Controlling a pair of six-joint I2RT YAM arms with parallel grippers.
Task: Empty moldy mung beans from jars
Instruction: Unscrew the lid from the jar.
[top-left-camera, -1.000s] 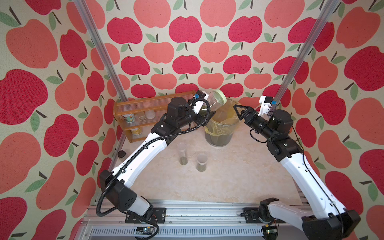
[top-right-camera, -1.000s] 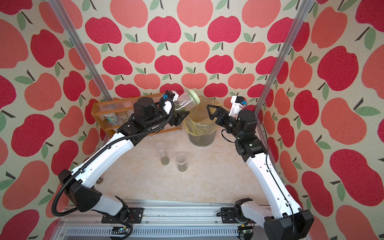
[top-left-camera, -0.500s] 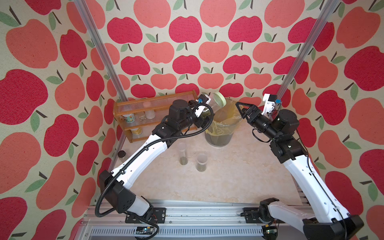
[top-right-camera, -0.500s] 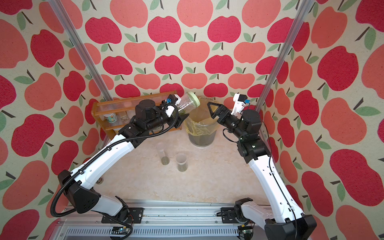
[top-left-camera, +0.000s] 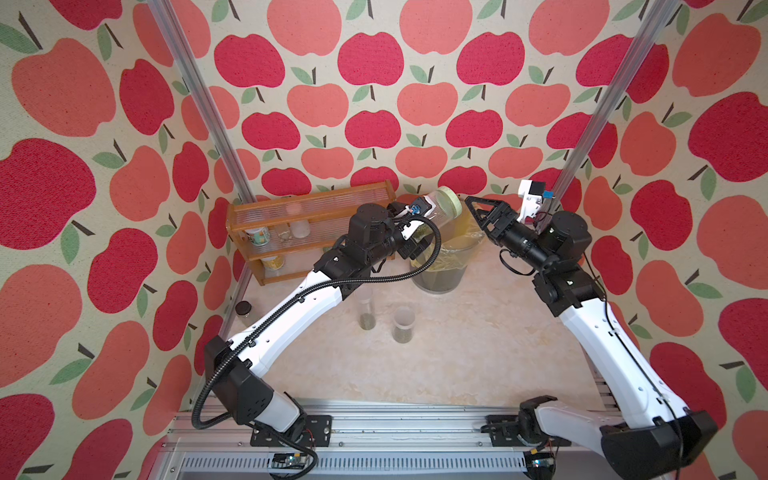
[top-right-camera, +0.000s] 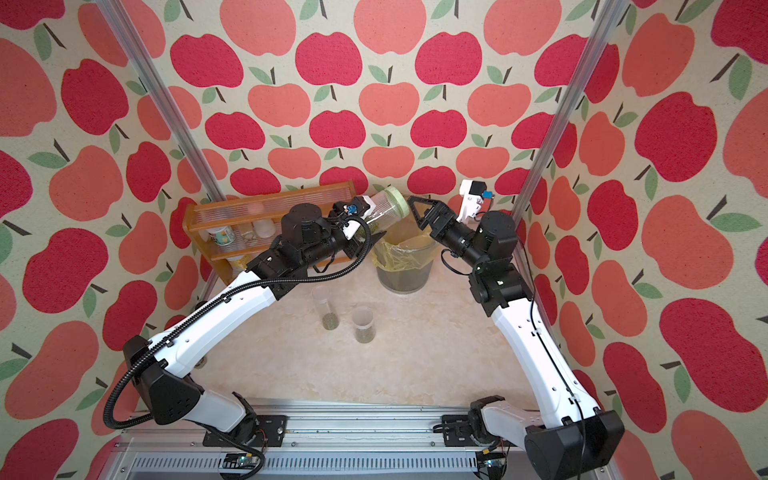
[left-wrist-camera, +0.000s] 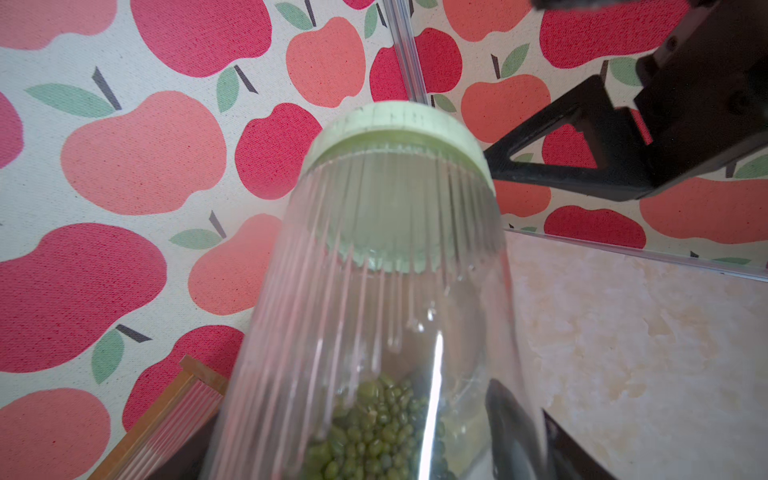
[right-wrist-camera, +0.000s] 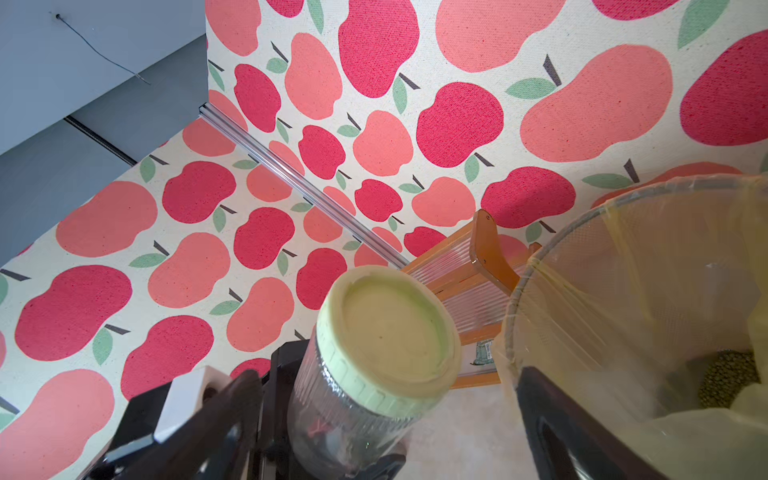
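The job looked barely under way. The bin (top-left-camera: 440, 280) with its yellow liner already held a small patch of olive grains (right-wrist-camera: 723, 382) at the bottom, though from which jar I could not tell. In front of the bin, on the desk (top-left-camera: 457, 353), the tall jar (top-left-camera: 366, 309) and the short jar (top-left-camera: 403, 326) stood upright just beside each other, each with mung beans at its base, so both seemed yet to be emptied.

The wide jar (left-wrist-camera: 382, 311) was off the desk, tilted at the bin's rim on the shelf side, its pale green lid (right-wrist-camera: 390, 332) still on and pointing up and across the bin. Its mung beans (left-wrist-camera: 374, 432) lay heaped at the low end, so nothing could pour until that lid came off.

The left pincer (top-left-camera: 424, 226) was clamped around the wide jar's lower body, one dark finger (left-wrist-camera: 511, 424) pressed against the clear wall. The right pincer (top-left-camera: 473, 210) hung above the bin's far rim with its jaws spread wide, aimed at the lid and near it, but touching nothing and holding nothing.
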